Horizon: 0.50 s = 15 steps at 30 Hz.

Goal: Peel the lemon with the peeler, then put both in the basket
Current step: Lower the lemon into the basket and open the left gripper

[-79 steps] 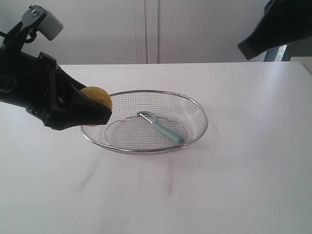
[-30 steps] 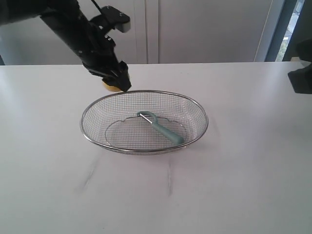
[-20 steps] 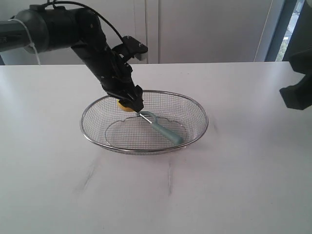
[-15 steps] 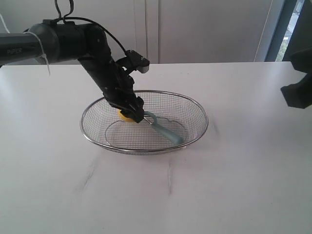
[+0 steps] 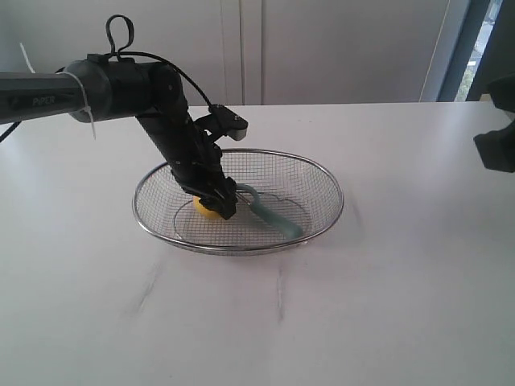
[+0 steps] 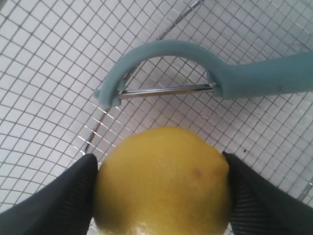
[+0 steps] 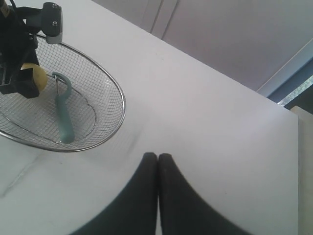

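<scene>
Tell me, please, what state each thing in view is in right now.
basket: upright, not tipped.
peeler: lying loose in the basket, ungripped.
lemon: held low in the basket, visible skin unpeeled.
left gripper: fingers clamped on the lemon.
right gripper: fingers shut, empty, away from the basket.

The left arm [image 5: 48,87] reaches in level from the left edge of the exterior view. It bends at the elbow and slopes down and to the right, with a black cable [image 5: 121,32] looping above the bend. At its low end the left gripper [image 5: 214,207] points steeply downward. Its two black fingers [image 6: 58,193] stand wide apart, one pressed against each side of a lemon [image 6: 161,181] clamped between them.

The right arm [image 5: 495,149] shows only as a dark block at the right edge, held clear above the table. The right gripper [image 7: 157,159] has its fingers pressed flat together, with nothing between them.
</scene>
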### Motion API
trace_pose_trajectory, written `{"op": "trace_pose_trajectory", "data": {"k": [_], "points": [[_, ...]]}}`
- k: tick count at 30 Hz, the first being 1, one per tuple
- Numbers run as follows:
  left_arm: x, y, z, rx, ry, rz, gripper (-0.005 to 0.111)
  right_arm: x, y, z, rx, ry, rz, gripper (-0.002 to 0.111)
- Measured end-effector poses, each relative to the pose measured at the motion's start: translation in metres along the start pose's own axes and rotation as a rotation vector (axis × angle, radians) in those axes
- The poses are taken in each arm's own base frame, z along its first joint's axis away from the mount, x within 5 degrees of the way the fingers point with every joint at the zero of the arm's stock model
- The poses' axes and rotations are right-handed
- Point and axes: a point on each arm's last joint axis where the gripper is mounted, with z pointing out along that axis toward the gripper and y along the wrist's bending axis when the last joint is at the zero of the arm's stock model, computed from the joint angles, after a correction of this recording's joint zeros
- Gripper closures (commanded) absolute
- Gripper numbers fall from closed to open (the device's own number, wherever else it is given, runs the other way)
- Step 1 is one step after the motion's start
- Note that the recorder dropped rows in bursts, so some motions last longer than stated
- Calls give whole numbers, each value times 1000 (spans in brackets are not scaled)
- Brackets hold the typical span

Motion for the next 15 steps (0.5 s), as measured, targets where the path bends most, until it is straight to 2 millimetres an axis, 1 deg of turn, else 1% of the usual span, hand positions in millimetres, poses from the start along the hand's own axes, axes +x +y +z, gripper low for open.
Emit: {"op": "trace_pose_trajectory", "data": {"k": [1, 2, 3, 4, 5, 6, 8, 10, 15], "points": [[0, 0, 0, -1, -1, 0, 92, 0, 0, 0, 0, 0, -1, 108], [0, 0, 1, 0, 1, 0, 81, 0, 0, 0, 0, 0, -1, 108], [0, 0, 1, 0, 1, 0, 76, 0, 0, 0, 0, 0, -1, 108], [0, 0, 1, 1, 0, -2, 63, 0, 0, 0, 0, 0, -1, 108], [0, 0, 1, 1, -1, -2, 58, 0, 0, 0, 2, 0, -2, 108], [0, 0, 1, 1, -1, -2, 48, 0, 0, 0, 2, 0, -2, 108], [0, 0, 1, 2, -2, -3, 38, 0, 0, 0, 2, 0, -2, 108], [0, 0, 1, 2, -2, -3, 34, 0, 0, 0, 2, 0, 0, 108], [-1, -1, -2, 8, 7, 1, 34, 0, 0, 0, 4, 0, 1, 108]]}}
